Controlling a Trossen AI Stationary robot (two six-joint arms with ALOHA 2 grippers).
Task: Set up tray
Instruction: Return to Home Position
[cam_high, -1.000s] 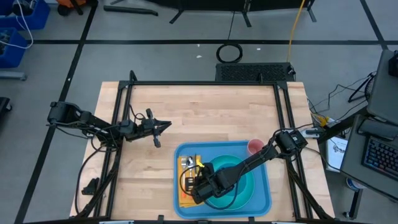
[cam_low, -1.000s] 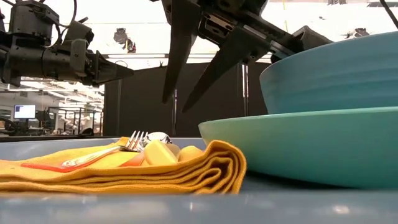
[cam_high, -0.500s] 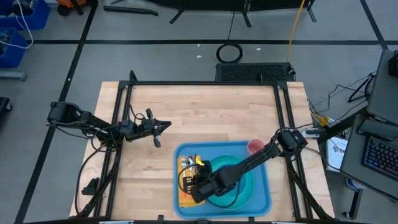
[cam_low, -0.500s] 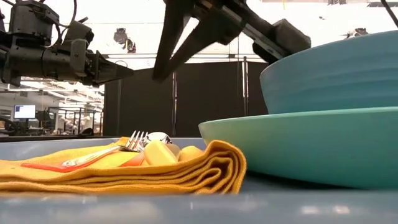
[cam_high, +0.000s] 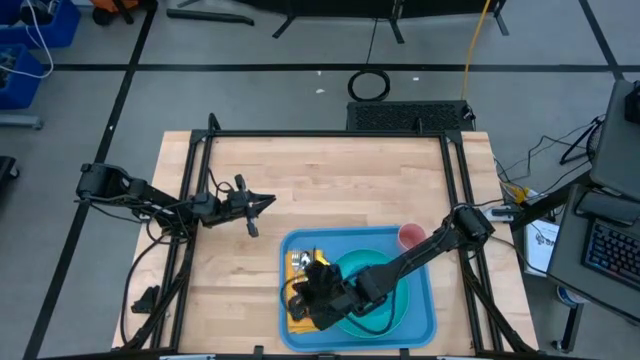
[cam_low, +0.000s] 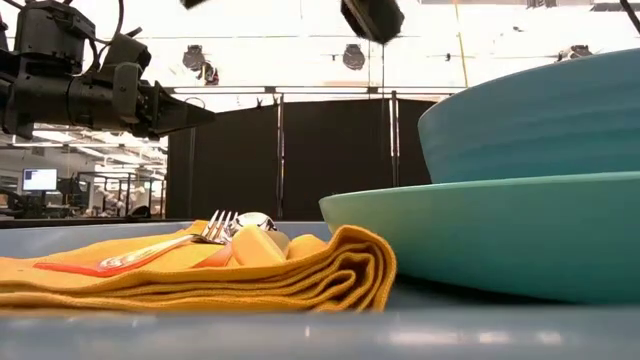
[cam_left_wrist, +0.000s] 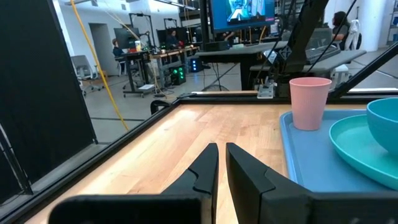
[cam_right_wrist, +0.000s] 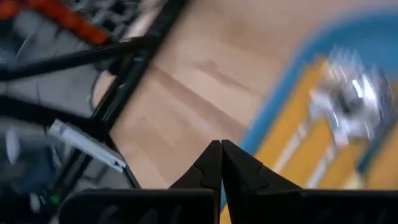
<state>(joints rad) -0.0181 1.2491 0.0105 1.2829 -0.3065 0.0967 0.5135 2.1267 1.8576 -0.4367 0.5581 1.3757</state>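
Observation:
The blue tray (cam_high: 424, 300) lies at the table's near edge. On its left part a folded yellow napkin (cam_low: 200, 275) bears a fork (cam_low: 170, 246) and a spoon (cam_low: 252, 221). A turquoise plate (cam_low: 480, 230) lies on the tray, and a turquoise bowl (cam_low: 540, 120) stands on the plate. A pink cup (cam_left_wrist: 309, 102) stands upright in the tray's far right corner. My right gripper (cam_high: 316, 272) hangs shut above the napkin (cam_right_wrist: 292, 140), clear of it. My left gripper (cam_left_wrist: 222, 160) waits shut and level over the table's left part, holding nothing.
Bare wooden table (cam_high: 330, 185) stretches between the tray and the far edge. A black frame rail (cam_high: 320, 134) runs around the table. The room behind holds black screens and workbenches.
My right gripper has shut its fingers, risen away from the napkin and rolled about its own line. It has left the low view almost wholly. The napkin and cutlery lie as before.

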